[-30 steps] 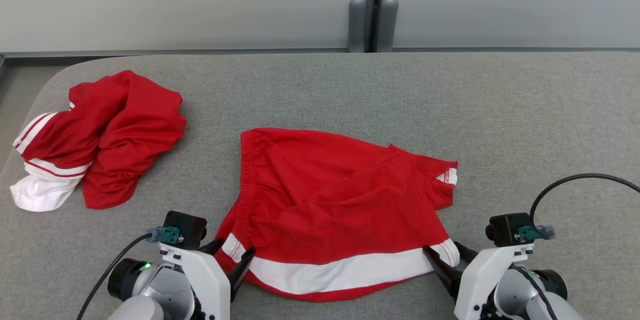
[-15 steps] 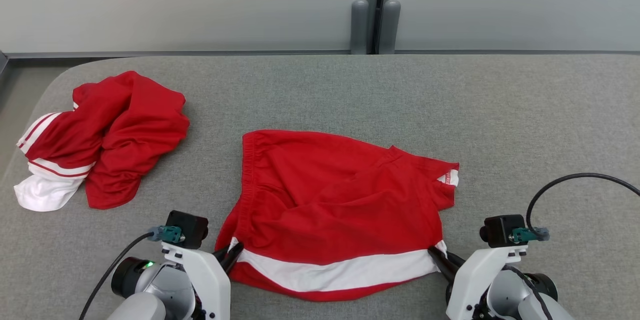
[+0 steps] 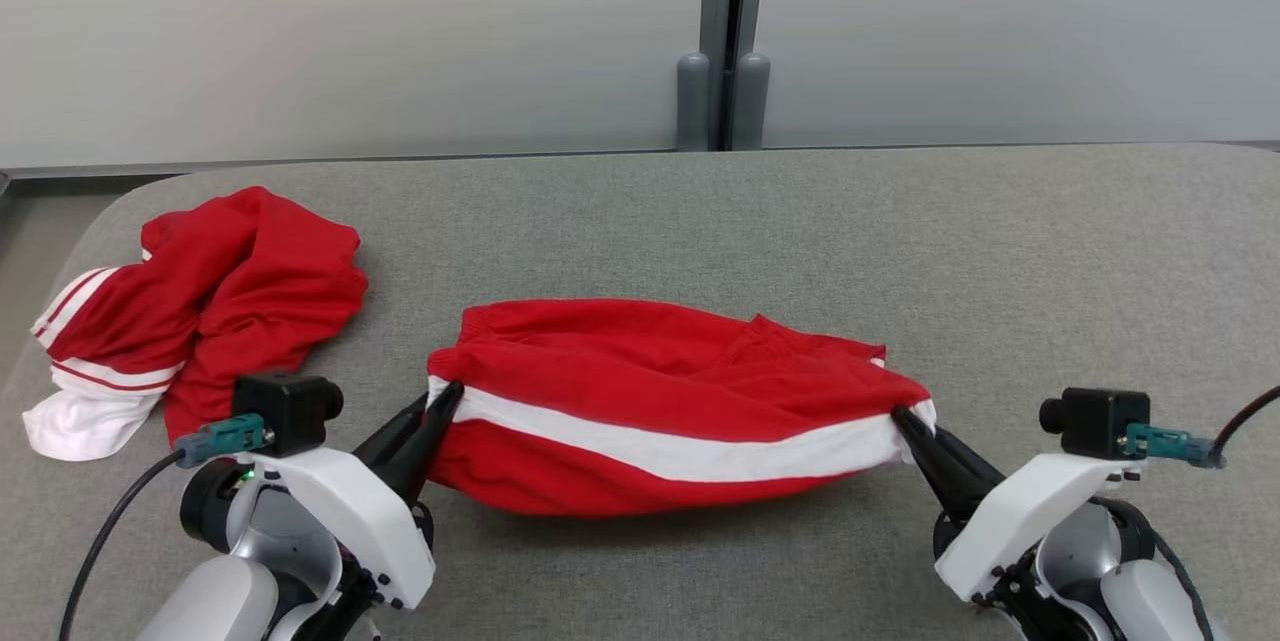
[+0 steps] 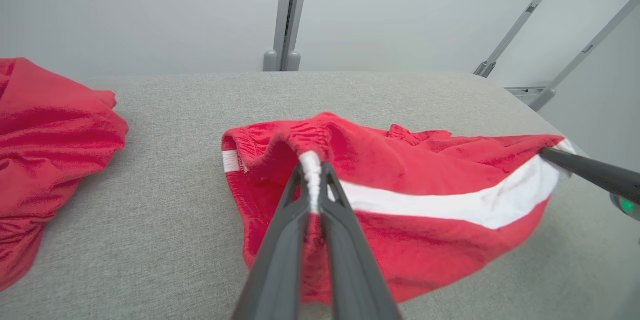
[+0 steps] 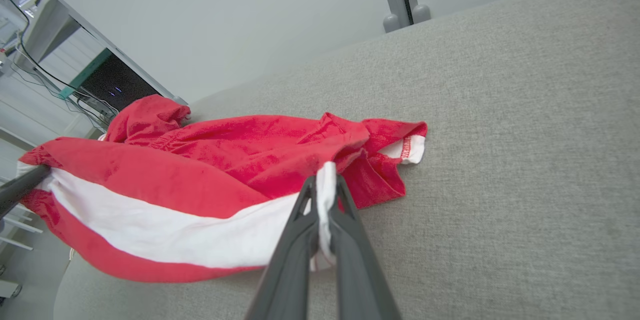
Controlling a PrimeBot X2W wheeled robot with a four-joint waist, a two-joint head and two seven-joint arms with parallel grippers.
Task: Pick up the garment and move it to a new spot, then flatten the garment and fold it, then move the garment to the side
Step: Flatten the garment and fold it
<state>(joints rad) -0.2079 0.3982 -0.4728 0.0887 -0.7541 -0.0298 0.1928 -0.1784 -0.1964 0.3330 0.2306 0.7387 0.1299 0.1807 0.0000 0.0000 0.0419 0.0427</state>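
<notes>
While the red shorts (image 3: 650,371) sag over the grey bench (image 3: 1000,251), the left fingers (image 3: 425,421) and right fingers (image 3: 925,446) each pinch one white-striped end tight.

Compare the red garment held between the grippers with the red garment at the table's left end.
The held garment is pinched at both ends by the left gripper and right gripper; the left-end garment is touched by neither. The held garment is stretched long; the left-end garment lies bunched. Both are red with white trim.
</notes>
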